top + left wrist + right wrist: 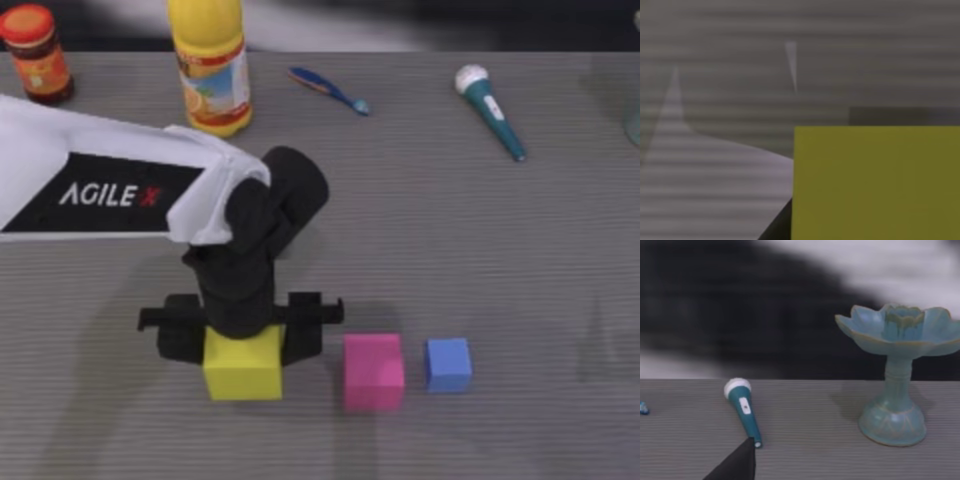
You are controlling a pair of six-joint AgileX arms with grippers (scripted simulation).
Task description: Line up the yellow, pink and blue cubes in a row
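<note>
The left arm point(110, 190) reaches in from the upper left of the top view and bends down toward the lower middle of the grey ribbed table point(500, 260). Its left gripper point(243, 345) stands straight down over the yellow cube point(243, 365). The black fingers flank the cube's left and right sides, but the wrist covers the contact, so I cannot tell whether the claw is pinched onto the cube or standing slightly open around it.

In the left wrist view the yellow cube point(875, 182) fills the lower right of the frame, with ribbed tabletop around it and a dark wedge of gripper finger at its lower left.

The three cubes sit along the lower part of the top view. The yellow one is left of centre. The pink cube point(373, 371) is just to its right with a gap between them. The blue cube point(447, 364) lies just beside the pink one, a narrow strip of table separating them. The pink and blue look roughly level with the yellow.

Along the upper edge of the top view stand a red-lidded jar point(35, 53) at far left, a yellow juice bottle point(208, 65), a blue toothbrush point(328, 90) and a teal toy microphone point(490, 110).

The right gripper does not appear in the top view. Its wrist view shows the microphone and a pale turquoise flower-shaped pedestal dish point(897, 370).
</note>
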